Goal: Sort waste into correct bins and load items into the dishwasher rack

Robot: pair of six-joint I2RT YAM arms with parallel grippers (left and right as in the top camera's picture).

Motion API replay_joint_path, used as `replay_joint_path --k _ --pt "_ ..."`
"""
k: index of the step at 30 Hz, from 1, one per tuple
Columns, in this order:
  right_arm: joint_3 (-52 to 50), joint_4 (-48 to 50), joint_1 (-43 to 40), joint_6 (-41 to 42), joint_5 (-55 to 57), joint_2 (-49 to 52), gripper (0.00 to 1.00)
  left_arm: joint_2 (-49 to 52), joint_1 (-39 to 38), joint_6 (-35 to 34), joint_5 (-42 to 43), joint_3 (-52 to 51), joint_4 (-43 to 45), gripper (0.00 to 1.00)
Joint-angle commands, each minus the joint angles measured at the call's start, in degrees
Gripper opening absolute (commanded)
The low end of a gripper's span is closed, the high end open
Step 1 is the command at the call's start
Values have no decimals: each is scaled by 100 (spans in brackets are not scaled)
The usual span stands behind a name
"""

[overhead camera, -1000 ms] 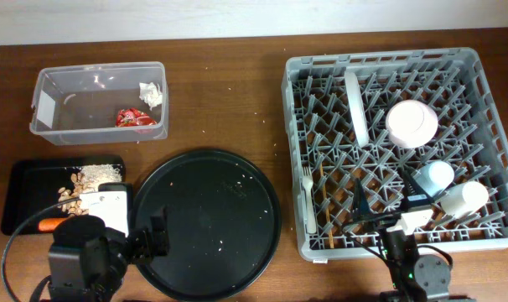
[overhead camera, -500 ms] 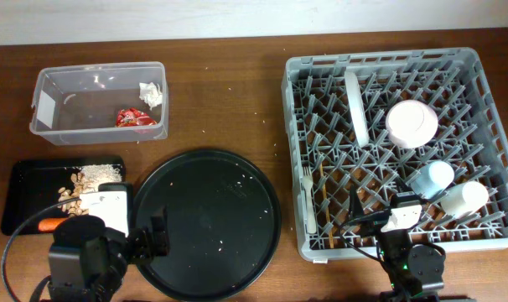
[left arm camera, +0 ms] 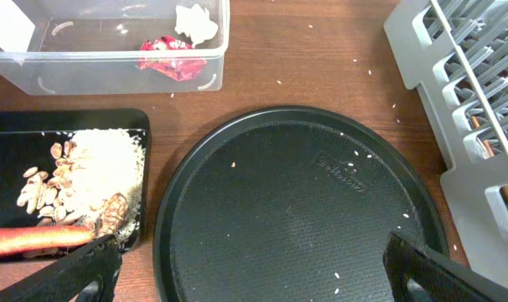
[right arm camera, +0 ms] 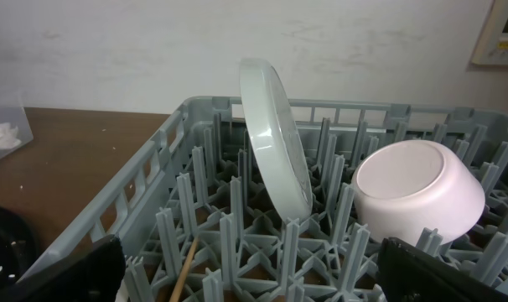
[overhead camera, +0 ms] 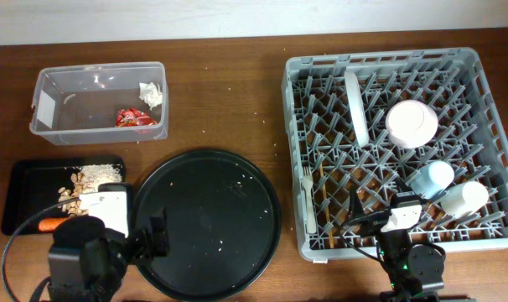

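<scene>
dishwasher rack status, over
left claw and right claw open, empty. dishwasher rack holds plate, bowl, blue cup, white cup, fork. nothing in the way.

In the left wrist view, the orange carrot (left arm camera: pixel 36 241) is cut off by the left edge, the clear plastic rectangular tub (left arm camera: pixel 95 75) by the top edge, and the large grey plastic dishwasher rack (left arm camera: pixel 459 180) by the right edge. From overhead, the shallow black rectangular tray (overhead camera: pixel 28 193) is partly covered by the left arm (overhead camera: pixel 82 260). In the right wrist view, the thin wooden stick (right arm camera: pixel 184 268) is cut off by the bottom edge.
</scene>
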Motion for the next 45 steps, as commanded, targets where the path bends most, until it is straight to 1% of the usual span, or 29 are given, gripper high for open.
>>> replay_joint_path --k 1,3,4,5,6,7,9,11,12,15,16,17,18,19,20,22,45 --pt "-28 -26 -26 -22 -35 -48 98 -396 24 52 -293 -219 22 99" --pt "-28 -26 -26 -22 -35 -48 98 -846 24 52 -400 -767 175 99" --pt "-28 -26 -26 -22 -35 -48 98 -1141 26 52 -448 -1211 492 99" --pt "-28 -26 -26 -22 -35 -48 99 -1554 26 52 -476 -1906 1167 99" --pt "-28 -26 -26 -22 -35 -48 98 -1821 26 50 -470 -2376 1700 99" --pt "-28 -26 -26 -22 -35 -48 98 -2293 35 48 -426 -3141 2581 99" --pt "-28 -26 -26 -22 -35 -48 98 -2815 37 48 -426 -3895 3593 99" --pt "-28 -26 -26 -24 -35 -48 98 -3259 52 50 -428 -4439 4444 99" --pt "-28 -26 -26 -22 -35 -48 98 -3381 116 52 -431 -4712 5077 99" --pt "-28 -26 -26 -24 -35 -48 98 -3379 238 57 -428 -5182 6546 99" --pt "-28 -26 -26 -22 -35 -48 98 -3379 269 170 -396 -5366 6988 99" --pt "-28 -26 -26 -24 -35 -48 98 -3379 273 592 -96 -5547 7316 99" --pt "-28 -26 -26 -24 -35 -48 98 -3379 273 1147 334 -5648 7289 99" --pt "-28 -26 -26 -24 -35 -48 98 -3379 278 1423 459 -5641 7007 99" --pt "-28 -26 -26 -24 -35 -48 98 -3379 278 1342 345 -5641 6623 99" --pt "-28 -26 -26 -24 -35 -48 98 -3379 278 953 192 -5641 5768 99" --pt "-28 -26 -26 -24 -35 -48 99 -3377 278 946 197 -5641 5821 99"
